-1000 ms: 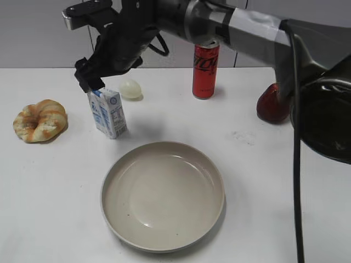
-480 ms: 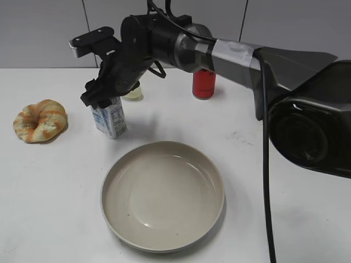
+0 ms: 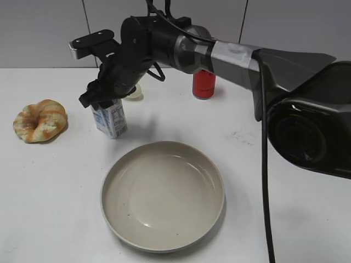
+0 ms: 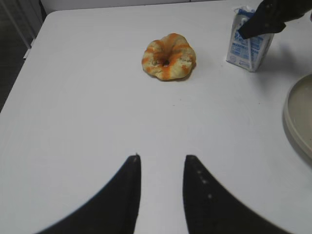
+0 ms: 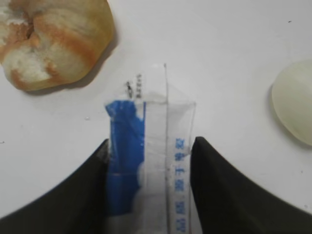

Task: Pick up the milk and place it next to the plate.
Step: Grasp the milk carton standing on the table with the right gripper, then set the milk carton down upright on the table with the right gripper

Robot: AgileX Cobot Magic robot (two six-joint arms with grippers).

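Note:
The milk (image 3: 113, 118), a small white carton with blue print, stands upright on the white table behind the left of the plate (image 3: 164, 198). My right gripper (image 3: 102, 99) reaches across from the right and sits over the carton's top. In the right wrist view the gripper's fingers (image 5: 150, 142) press against both sides of the milk (image 5: 151, 122). The milk rests on the table. My left gripper (image 4: 161, 157) is open and empty over bare table. It sees the milk (image 4: 246, 48) and the plate's edge (image 4: 300, 117) far off.
A glazed bread ring (image 3: 40, 120) lies left of the milk and also shows in the right wrist view (image 5: 53, 39). A pale egg (image 3: 134, 93) lies just behind the carton. A red can (image 3: 204, 84) stands at the back, partly hidden by the arm.
My right gripper came down from above the carton onto its top and now holds around it. The milk has not moved. In the last half second almost nothing shifted.

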